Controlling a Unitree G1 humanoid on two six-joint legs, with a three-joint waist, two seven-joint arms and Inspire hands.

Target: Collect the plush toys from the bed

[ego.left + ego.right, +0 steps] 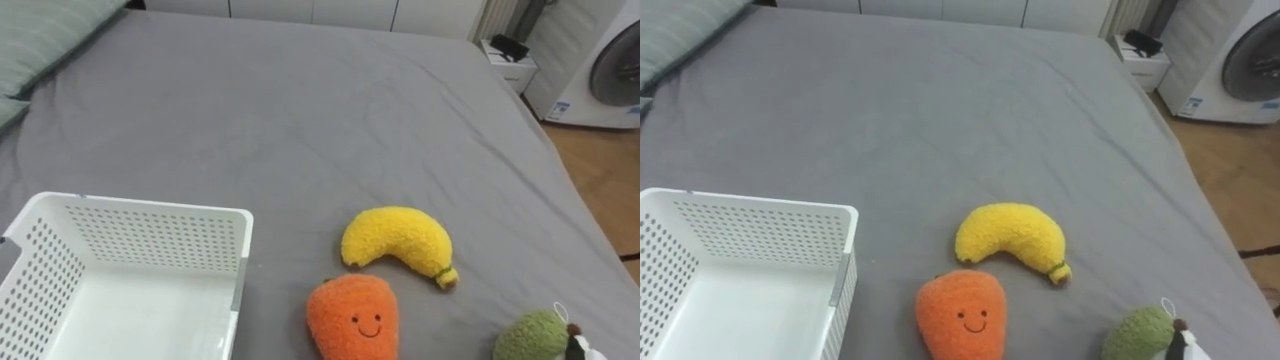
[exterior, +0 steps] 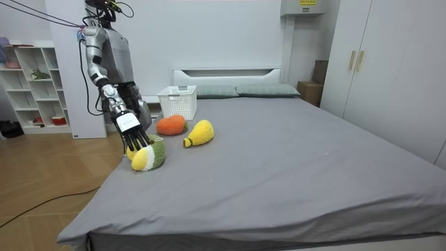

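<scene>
One green toy (image 1: pixel 530 338), the farthest from the white basket (image 1: pixel 150 240), sits under the right hand (image 2: pixel 132 139); I cannot tell if it grips. Held loosely, it could roll off the bed (image 1: pixel 300 120).

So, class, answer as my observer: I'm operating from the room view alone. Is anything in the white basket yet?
Observer: Not that I can see. The left eye view looks down into the white basket, and the part of its floor that shows holds nothing.
Operator: And how does the orange toy lie?
Observer: The orange plush toy lies face up beside the basket, showing two eyes and a smile.
</scene>
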